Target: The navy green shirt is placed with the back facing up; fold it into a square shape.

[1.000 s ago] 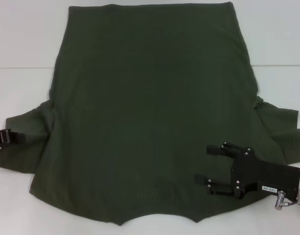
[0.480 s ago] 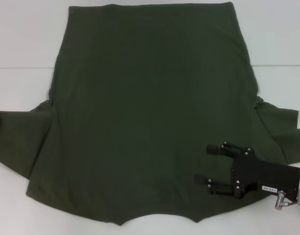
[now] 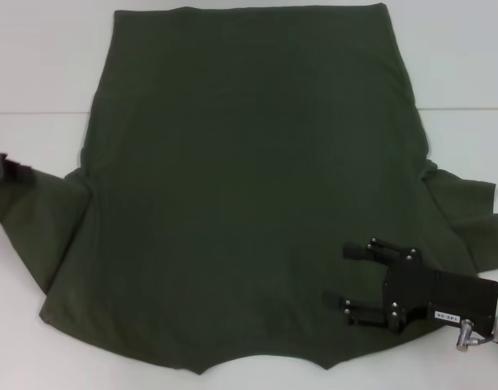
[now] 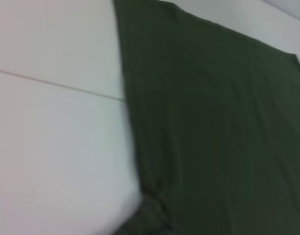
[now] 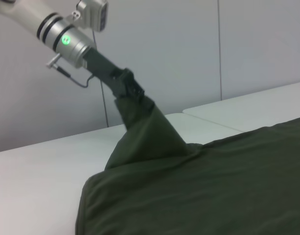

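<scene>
- The navy green shirt [image 3: 257, 179] lay spread flat over the white tabletop [image 3: 37, 73], taking up most of the head view, with its hem toward the far edge and its neck edge toward the robot.
- The left pincer [image 3: 6, 169] was at the far left rim of the head view, shut on the tip of the shirt's left sleeve [image 3: 45, 219].
- In the right wrist view the same left pincer [image 5: 131, 93] showed at the end of a silver-and-black arm, raised above the tabletop [image 5: 37, 171]; the sleeve [image 5: 145, 134] rose in a taut cone of cloth from the flat shirt [image 5: 213, 186] up to it.
- The left wrist view showed only the shirt's side edge [image 4: 213, 122] running across the tabletop [image 4: 57, 147], with a thin seam line crossing the white surface.
- The right pincer [image 3: 354, 276] rested low over the shirt's near right corner, close to the right sleeve [image 3: 468, 219], which lay crumpled on the tabletop.
- Its two black fingers [image 3: 364, 250] pointed toward the middle of the shirt and stood wide apart, holding nothing.
</scene>
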Controlling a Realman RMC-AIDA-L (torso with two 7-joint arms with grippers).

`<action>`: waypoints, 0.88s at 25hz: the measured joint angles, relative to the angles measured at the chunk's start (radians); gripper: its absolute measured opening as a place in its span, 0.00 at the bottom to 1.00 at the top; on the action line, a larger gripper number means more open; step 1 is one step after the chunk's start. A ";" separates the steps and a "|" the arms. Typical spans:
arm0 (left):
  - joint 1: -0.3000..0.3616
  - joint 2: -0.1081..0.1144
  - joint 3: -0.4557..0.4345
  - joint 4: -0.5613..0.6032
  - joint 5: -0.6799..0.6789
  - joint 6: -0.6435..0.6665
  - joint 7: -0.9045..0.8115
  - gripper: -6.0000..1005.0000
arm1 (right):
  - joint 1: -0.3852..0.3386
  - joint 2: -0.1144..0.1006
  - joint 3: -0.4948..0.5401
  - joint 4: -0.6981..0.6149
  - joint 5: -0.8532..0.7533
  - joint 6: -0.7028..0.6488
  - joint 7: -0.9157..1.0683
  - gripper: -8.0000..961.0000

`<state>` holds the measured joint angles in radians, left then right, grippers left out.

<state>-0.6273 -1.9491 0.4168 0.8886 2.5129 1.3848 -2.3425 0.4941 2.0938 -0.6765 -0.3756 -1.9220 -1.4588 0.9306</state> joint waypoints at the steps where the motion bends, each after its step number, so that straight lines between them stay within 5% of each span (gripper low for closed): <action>1: -0.011 0.002 0.006 0.004 0.000 0.015 -0.017 0.04 | -0.001 0.000 0.000 0.000 0.000 0.000 -0.001 0.92; 6: -0.063 0.002 0.082 0.016 -0.001 0.078 -0.137 0.04 | -0.004 0.001 0.000 0.001 0.000 0.001 -0.006 0.92; 11: -0.094 -0.024 0.149 0.005 -0.005 0.075 -0.218 0.05 | -0.003 0.003 -0.006 0.003 0.000 0.004 -0.006 0.92; 16: -0.100 -0.063 0.157 -0.038 -0.007 0.027 -0.236 0.06 | -0.002 0.003 -0.007 0.003 0.000 0.003 -0.001 0.92; 22: -0.088 -0.068 0.146 -0.156 -0.067 -0.034 -0.205 0.12 | 0.000 0.002 -0.008 0.003 0.002 0.002 0.000 0.92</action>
<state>-0.7148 -2.0172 0.5625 0.7323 2.4455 1.3510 -2.5471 0.4937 2.0958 -0.6842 -0.3727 -1.9197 -1.4565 0.9304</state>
